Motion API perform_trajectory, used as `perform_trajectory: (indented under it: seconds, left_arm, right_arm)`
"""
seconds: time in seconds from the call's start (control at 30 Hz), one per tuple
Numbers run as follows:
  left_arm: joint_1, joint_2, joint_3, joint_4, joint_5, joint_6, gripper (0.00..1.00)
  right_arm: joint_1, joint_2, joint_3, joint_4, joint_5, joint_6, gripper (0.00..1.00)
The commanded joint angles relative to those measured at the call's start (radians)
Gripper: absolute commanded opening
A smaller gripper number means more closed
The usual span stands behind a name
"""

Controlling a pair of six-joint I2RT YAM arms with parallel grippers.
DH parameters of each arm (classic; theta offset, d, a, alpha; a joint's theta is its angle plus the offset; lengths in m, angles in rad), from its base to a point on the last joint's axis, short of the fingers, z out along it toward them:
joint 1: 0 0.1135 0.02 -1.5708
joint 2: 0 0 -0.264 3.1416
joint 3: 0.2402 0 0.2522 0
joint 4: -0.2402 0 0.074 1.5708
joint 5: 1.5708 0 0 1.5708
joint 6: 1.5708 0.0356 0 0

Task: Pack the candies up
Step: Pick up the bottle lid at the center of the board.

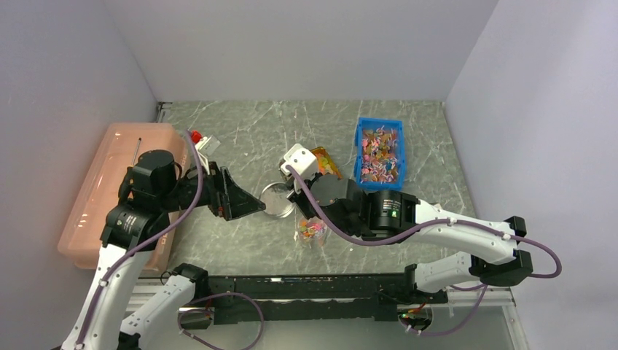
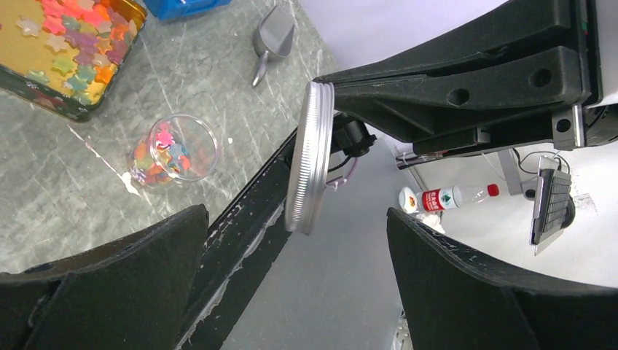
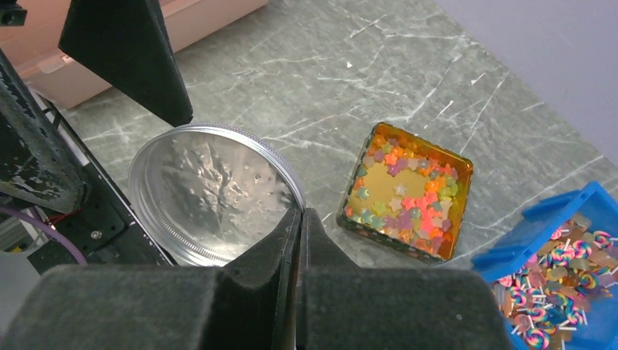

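At the far left, a translucent pink plastic tub (image 1: 102,182) is sitting on the grey veined stone-look table (image 1: 240,138). The left gripper (image 2: 295,215) is hanging with its foam-padded fingers spread wide and gripping nothing. Its tips are flanking a round, ridged-rim metal lid (image 3: 211,189), which the right gripper (image 3: 297,219) is pinching by the edge. Below them, a clear round jar (image 2: 175,151) is holding some candies. More glossy star-shaped candies (image 3: 419,200) are lying in a square gold tin (image 3: 408,135). Rightmost, a blue plastic bin (image 3: 539,214) is holding swirled lollipops (image 3: 561,255).
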Motion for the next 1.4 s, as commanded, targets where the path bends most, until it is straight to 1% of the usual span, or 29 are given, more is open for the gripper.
perform_trajectory:
  seconds: [0.0,0.17,0.2,0.27,0.37,0.5,0.73,1.03,1.07,1.17,1.27,1.3,1.33,1.37]
  left_arm:
    - [0.005,-0.01,0.031,0.028,0.007,0.013,0.99]
    - [0.005,-0.007,0.013,0.039,0.025,0.013,0.98]
    - [0.006,-0.007,0.008,0.043,0.03,0.013,0.96]
    - [0.006,-0.006,-0.002,0.058,0.044,0.007,0.91]
    - [0.005,-0.003,-0.004,0.068,0.065,0.004,0.78]
    - [0.006,-0.009,-0.001,0.056,0.071,0.019,0.64]
    - [0.005,-0.006,0.002,0.035,0.067,0.037,0.47]
    - [0.006,0.008,0.003,0.032,0.061,0.052,0.35]
    - [0.005,0.01,0.002,0.035,0.061,0.053,0.3]
    - [0.006,0.014,0.004,0.034,0.057,0.058,0.23]
    - [0.005,0.018,0.006,0.029,0.05,0.069,0.13]
    - [0.005,0.02,0.009,0.026,0.046,0.073,0.07]
    - [0.005,0.021,0.012,0.018,0.036,0.082,0.0]
    - [0.006,0.021,0.017,0.01,0.022,0.093,0.0]
  right_arm:
    - [-0.009,0.006,0.052,-0.022,-0.024,0.039,0.0]
    - [-0.01,0.016,0.067,-0.004,-0.055,0.05,0.0]
    - [-0.01,0.022,0.075,-0.006,-0.055,0.054,0.0]
    - [-0.017,0.042,0.093,-0.014,-0.06,0.064,0.0]
    - [-0.029,0.072,0.126,-0.033,-0.057,0.081,0.0]
    - [-0.052,0.08,0.135,-0.035,-0.06,0.107,0.0]
    - [-0.067,0.075,0.127,-0.035,-0.065,0.125,0.0]
    - [-0.067,0.027,0.078,0.004,-0.086,0.125,0.0]
    - [-0.067,0.023,0.074,0.005,-0.085,0.123,0.0]
    - [-0.066,0.013,0.062,0.012,-0.082,0.123,0.0]
    - [-0.067,-0.008,0.041,0.026,-0.083,0.123,0.0]
    - [-0.067,-0.013,0.033,0.029,-0.084,0.123,0.0]
    - [-0.067,-0.022,0.025,0.035,-0.087,0.122,0.05]
    - [-0.067,-0.032,0.015,0.041,-0.092,0.121,0.1]
